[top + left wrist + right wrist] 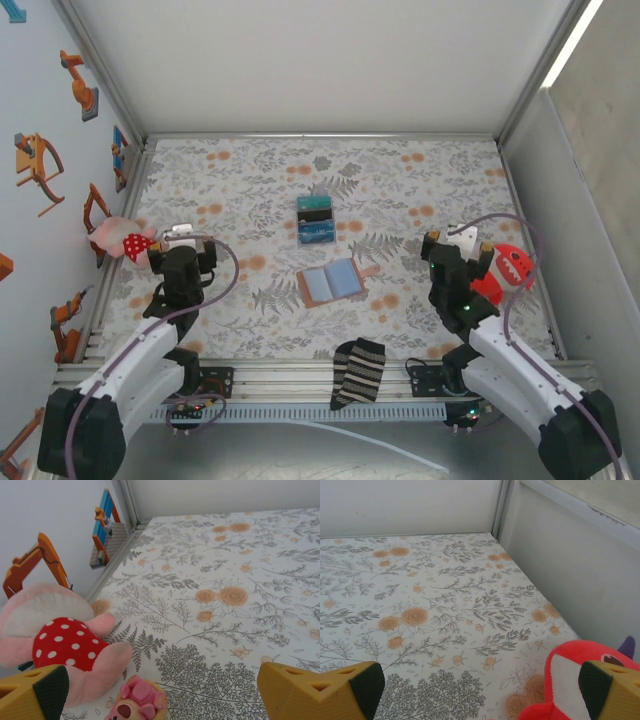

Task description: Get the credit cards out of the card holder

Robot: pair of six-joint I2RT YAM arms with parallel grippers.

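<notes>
1. Plainly, the card holder (366, 271) lies spread open on the middle of the desk (250, 190), with its tab to the right and its light-blue inside facing up. The credit cards (320, 286) look to sit flush in it, though from above card and lining cannot be told apart.
2. Just beyond it stands a blue-teal-black box (315, 220), and a striped sock (358, 372) lies nearer the arm bases.
3. The left end effector (162, 692) hangs with its jaws wide apart and nothing between them. It is well to the left of the holder, beside a pink plush (65, 640) with a red spotted patch.
4. The right end effector (481, 689) is equally wide and empty, well to the right, with a red plush (570, 680) close by.
5. Risks, as I judge them:
   - The thin cards lie flat, so a finger may slide over an edge without catching it.
   - An unpinned holder would likely lift or skid along with the card.
   - A pinch taken too deep may seize the leather flap as well.
   - Either arm swinging inward could drag its neighbouring plush across the desk.
</notes>
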